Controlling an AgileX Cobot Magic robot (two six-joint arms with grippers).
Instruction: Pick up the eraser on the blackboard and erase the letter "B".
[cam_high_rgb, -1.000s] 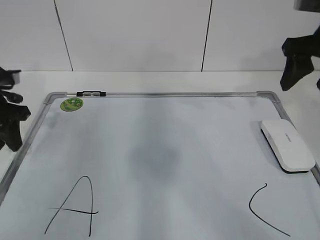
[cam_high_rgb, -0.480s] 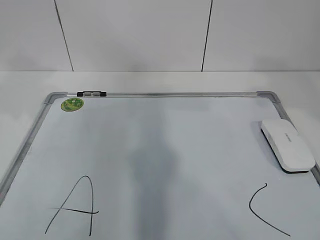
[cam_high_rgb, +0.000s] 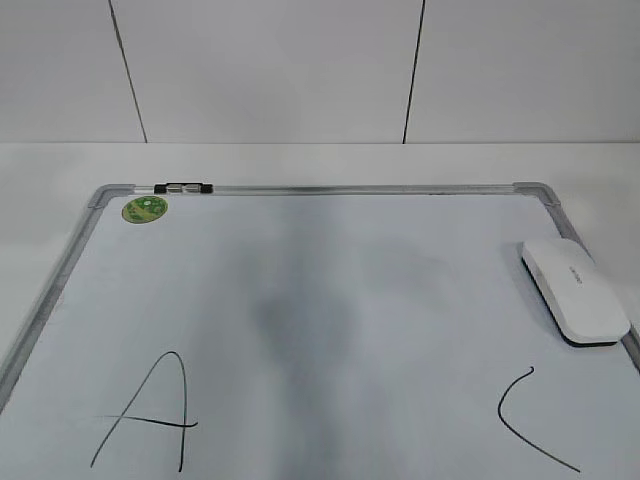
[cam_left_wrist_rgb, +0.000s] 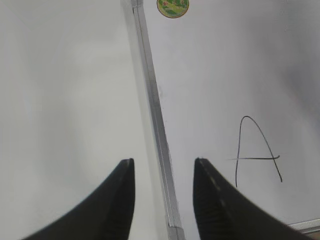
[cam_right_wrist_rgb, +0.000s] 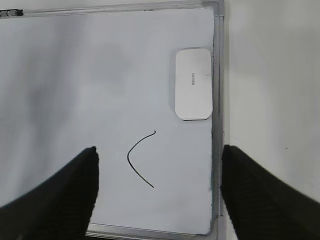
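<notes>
The white eraser (cam_high_rgb: 574, 290) lies flat at the right edge of the blackboard (cam_high_rgb: 330, 188), a white board with a silver frame. It also shows in the right wrist view (cam_right_wrist_rgb: 193, 83), beside the frame. No letter "B" shows in any view; the board's middle (cam_high_rgb: 310, 310) is bare with a faint grey shade. A black "A" (cam_high_rgb: 150, 410) is at the front left and a black "C" (cam_high_rgb: 535, 420) at the front right. My left gripper (cam_left_wrist_rgb: 164, 162) is open and empty, high over the board's left frame (cam_left_wrist_rgb: 152, 100). My right gripper (cam_right_wrist_rgb: 159, 150) is open wide and empty, high above the "C" (cam_right_wrist_rgb: 140, 160).
A green round sticker (cam_high_rgb: 145, 209) sits at the board's far left corner, with a small black-and-silver marker (cam_high_rgb: 183, 186) on the far frame beside it. White table surrounds the board, and a white panelled wall stands behind. Neither arm shows in the exterior view.
Both grippers, seen at the left and right edges of the exterior view one second ago, have left that view. The eraser and letters have not moved.
</notes>
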